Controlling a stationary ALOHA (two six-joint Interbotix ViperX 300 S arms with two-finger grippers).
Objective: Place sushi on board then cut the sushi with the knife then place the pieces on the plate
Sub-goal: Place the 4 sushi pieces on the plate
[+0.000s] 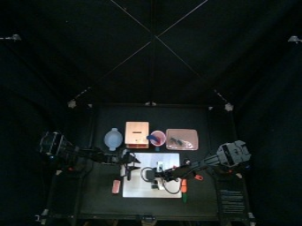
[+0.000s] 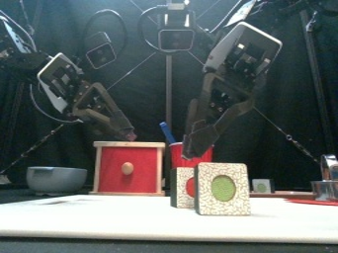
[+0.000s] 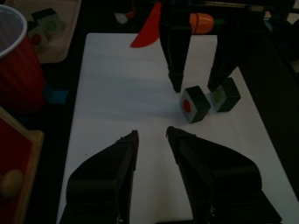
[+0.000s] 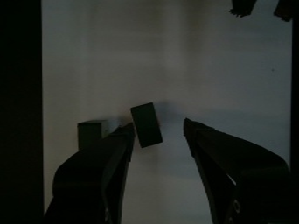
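Note:
Two dark green sushi pieces stand upright on the white board [image 1: 154, 173], side by side. One has a red centre [image 2: 185, 186] and the other a green centre [image 2: 222, 188]. My right gripper [image 4: 158, 129] hangs open just over them. One piece [image 4: 146, 124] sits below the gap between its jaws, and the other piece [image 4: 91, 134] is outside them. My left gripper [image 3: 152, 133] is open and empty over the board's left part, short of the pieces [image 3: 193, 102]. The red cup [image 2: 196, 156] holds a blue knife [image 2: 168, 131]. The pink tray [image 1: 182, 139] lies behind the board.
The wooden box with its red drawer [image 2: 128, 168] and a blue-grey bowl [image 2: 55, 178] stand at the back left. A red blade-shaped thing [image 3: 149, 26] and an orange toy [image 3: 201, 19] lie by the board's right end. A small red toy [image 1: 116, 186] lies left of the board.

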